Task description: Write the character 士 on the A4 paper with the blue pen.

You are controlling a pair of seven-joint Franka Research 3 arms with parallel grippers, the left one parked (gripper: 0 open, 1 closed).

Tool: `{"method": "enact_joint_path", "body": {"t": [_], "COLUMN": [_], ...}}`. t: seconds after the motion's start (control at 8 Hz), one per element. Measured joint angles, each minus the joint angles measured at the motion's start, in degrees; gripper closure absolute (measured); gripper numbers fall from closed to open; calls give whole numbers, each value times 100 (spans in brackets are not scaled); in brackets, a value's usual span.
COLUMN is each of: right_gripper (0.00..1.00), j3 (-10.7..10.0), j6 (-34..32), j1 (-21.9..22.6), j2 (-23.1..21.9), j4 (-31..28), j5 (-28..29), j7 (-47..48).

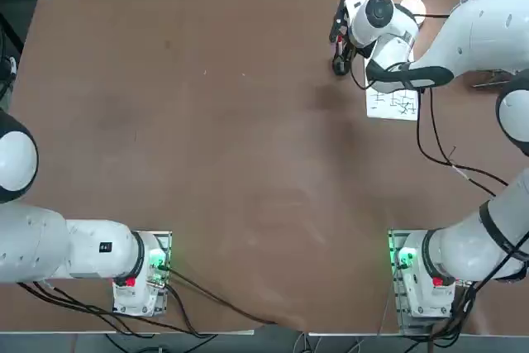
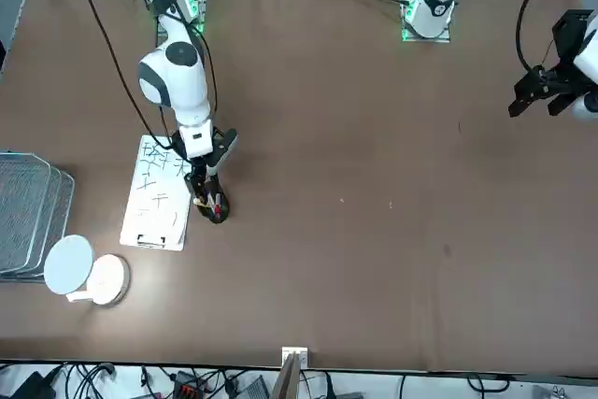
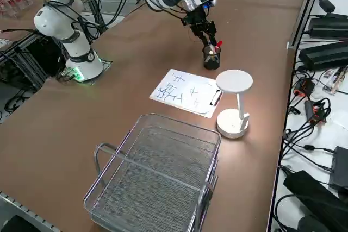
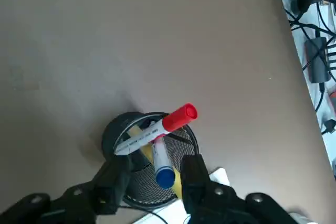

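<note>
Reaching for the blue pen [image 4: 164,169], the right gripper [image 4: 153,174] hangs just above a black mesh pen cup [image 4: 137,179] beside the A4 paper [image 3: 185,92]. The jaws stand partly apart, one finger on each side of the blue-capped pen, and whether they touch it cannot be told. A red-capped pen [image 4: 160,128] lies tilted across the cup's rim, with a yellow marker [image 4: 148,150] beneath. The step in hand appears to be the pick-up; nothing is lifted yet. The next move likely calls for closing squarely on the blue cap without catching the red one, then drawing straight up. A white desk lamp [image 3: 234,104] and a wire basket [image 3: 157,172] stand near the sheet.
</note>
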Motion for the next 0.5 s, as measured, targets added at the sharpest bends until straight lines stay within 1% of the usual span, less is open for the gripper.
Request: {"method": "enact_joint_path", "body": {"t": [0.38,0.5], "right_gripper": [44,47], "j3": [-42,-73], "j6": [0,0], "j1": [-6,-7], "j2": [15,24], "j4": [15,46], "j5": [0,0], "j7": [-171,-214]}}
